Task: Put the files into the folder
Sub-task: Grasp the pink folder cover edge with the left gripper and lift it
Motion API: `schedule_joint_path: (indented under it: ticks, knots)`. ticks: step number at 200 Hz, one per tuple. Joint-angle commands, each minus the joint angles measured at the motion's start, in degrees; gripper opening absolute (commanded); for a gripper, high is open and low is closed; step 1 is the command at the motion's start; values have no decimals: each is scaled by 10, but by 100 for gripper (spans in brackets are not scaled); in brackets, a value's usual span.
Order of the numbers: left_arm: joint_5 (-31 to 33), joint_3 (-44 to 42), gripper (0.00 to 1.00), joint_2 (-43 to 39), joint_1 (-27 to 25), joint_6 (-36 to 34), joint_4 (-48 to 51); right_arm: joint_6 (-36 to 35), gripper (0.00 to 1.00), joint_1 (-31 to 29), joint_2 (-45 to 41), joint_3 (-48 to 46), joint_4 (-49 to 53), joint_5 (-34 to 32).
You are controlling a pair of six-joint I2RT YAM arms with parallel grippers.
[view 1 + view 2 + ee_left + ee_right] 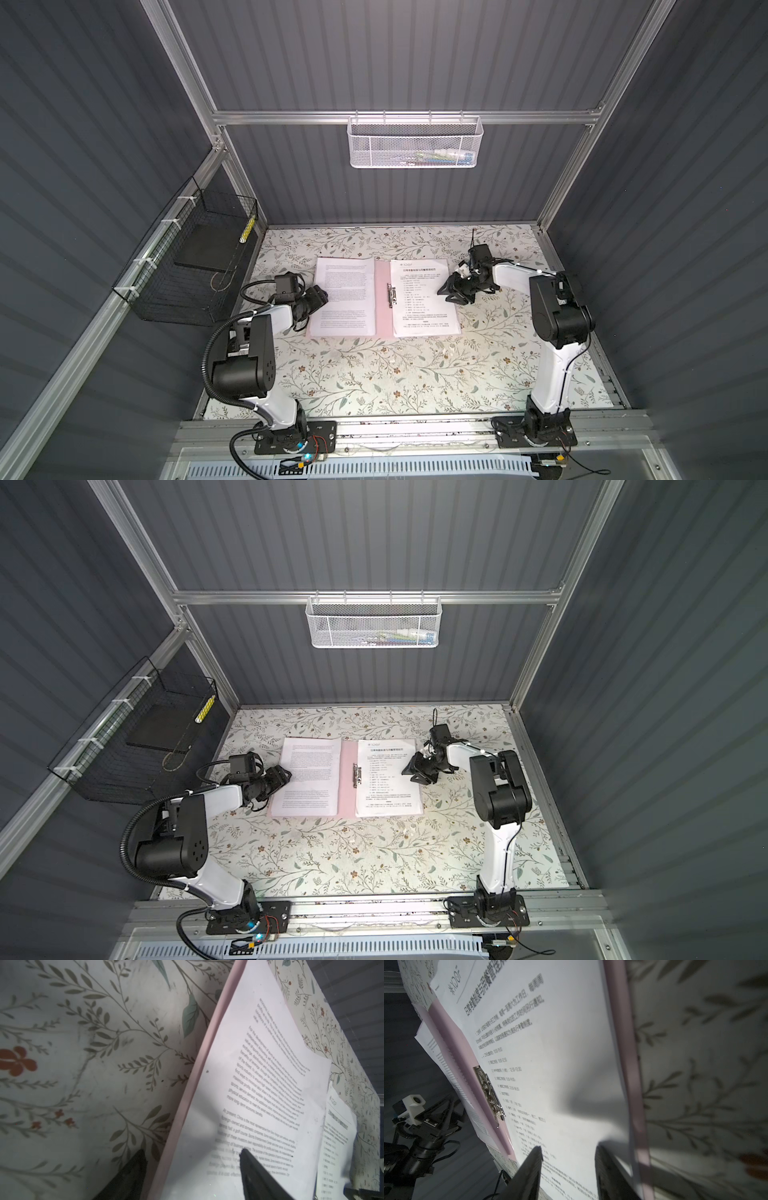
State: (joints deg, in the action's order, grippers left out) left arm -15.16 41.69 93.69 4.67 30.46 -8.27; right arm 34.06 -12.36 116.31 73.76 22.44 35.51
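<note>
Toward the back of the floral-patterned bench (374, 374), the thin pale pink folder (382, 299) is laid open. One printed white sheet (345, 297) rests on its left flap, and the logo-headed white sheet (424, 299) on its right flap, beside the dark metal clip (390, 295). The left claw (321, 296) is seen open astride the left flap's outer edge. The right claw (446, 296) is open over the right sheet's outer margin, with nothing gripped. Closing appears to be the step in hand. Flap and sheet should be pinched together and swung over while the right sheet is kept flat.
</note>
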Motion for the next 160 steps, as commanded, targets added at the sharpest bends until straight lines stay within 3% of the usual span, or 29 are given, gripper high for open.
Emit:
schedule_joint_path:
  ticks: [1,81,160]
  knots:
    - [-69,-15,70,18,8,29,-53,2,45,0,18,2,15,-11]
    - [-136,-29,65,-2,9,63,-97,4,45,-6,22,-4,9,-5]
    - [-177,-12,65,-75,9,71,-52,3,45,-12,28,-4,7,-3]
